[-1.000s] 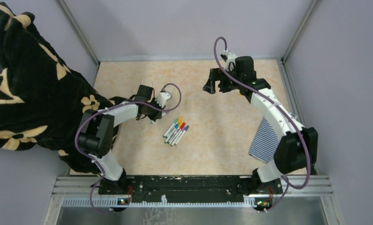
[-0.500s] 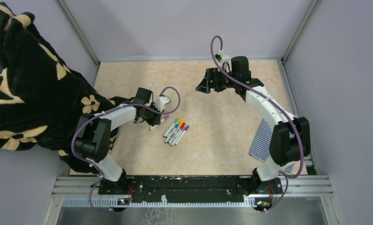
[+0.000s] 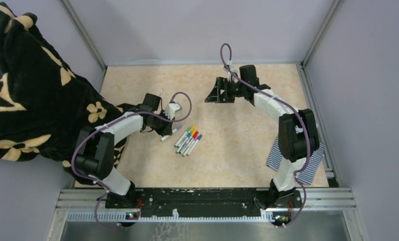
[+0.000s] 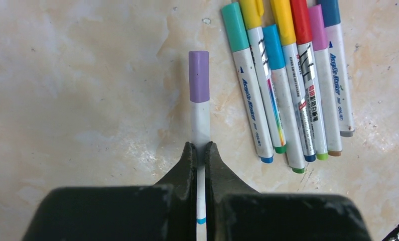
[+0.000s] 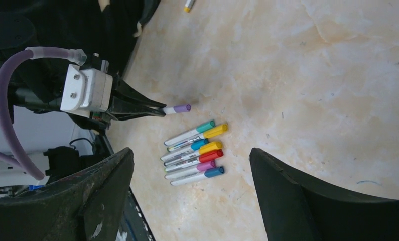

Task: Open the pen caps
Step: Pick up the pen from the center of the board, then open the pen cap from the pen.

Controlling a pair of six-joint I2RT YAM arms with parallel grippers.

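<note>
Progress looks nil so far: we see no cap off any pen. Our left gripper [image 4: 199,150] is clamped on the white barrel of the purple pen [image 4: 200,118], held left of the middle of the tabletop [image 3: 237,140], its purple cap [image 4: 198,76] on and pointing outward. The other pens [image 4: 287,85] lie capped together at mid-tabletop. Our right gripper [image 3: 213,94] hangs wide and empty nearer the far edge, well apart from that cap.

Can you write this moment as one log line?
left hand: shut on purple-capped pen | cap: on | right hand: open, empty | pen row: capped
</note>
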